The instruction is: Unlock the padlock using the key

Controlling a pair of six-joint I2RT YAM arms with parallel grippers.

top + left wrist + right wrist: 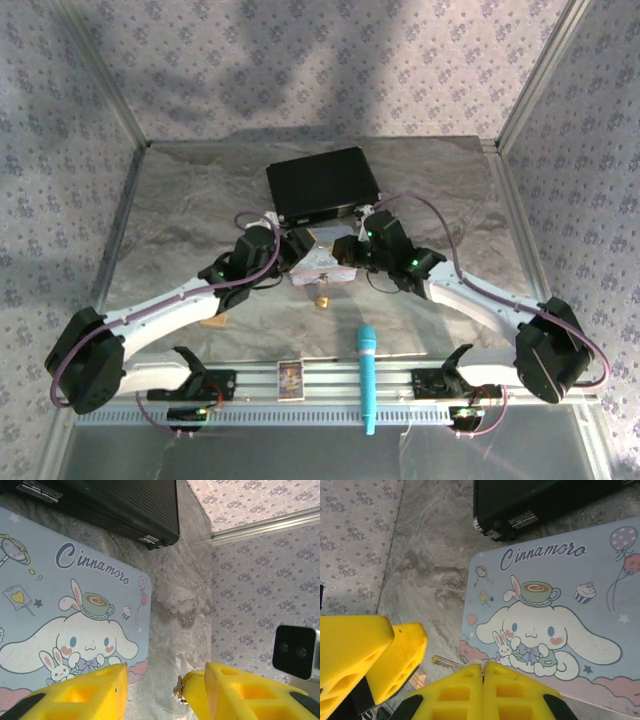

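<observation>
Grey tabletop [200,200]: tin [50,590] closed, L gripper [165,680] half-spread, R gripper [483,667] pinching key [445,662].

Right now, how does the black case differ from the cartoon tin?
The black case is plain, dark and ribbed; the cartoon tin is pastel blue with a printed character. In the top view the black case lies farther back, the cartoon tin nearer. Both are flat, round-cornered rectangles on the table.

Robot lab cell, aluminium rail [330,382], papered walls [300,60]
</observation>
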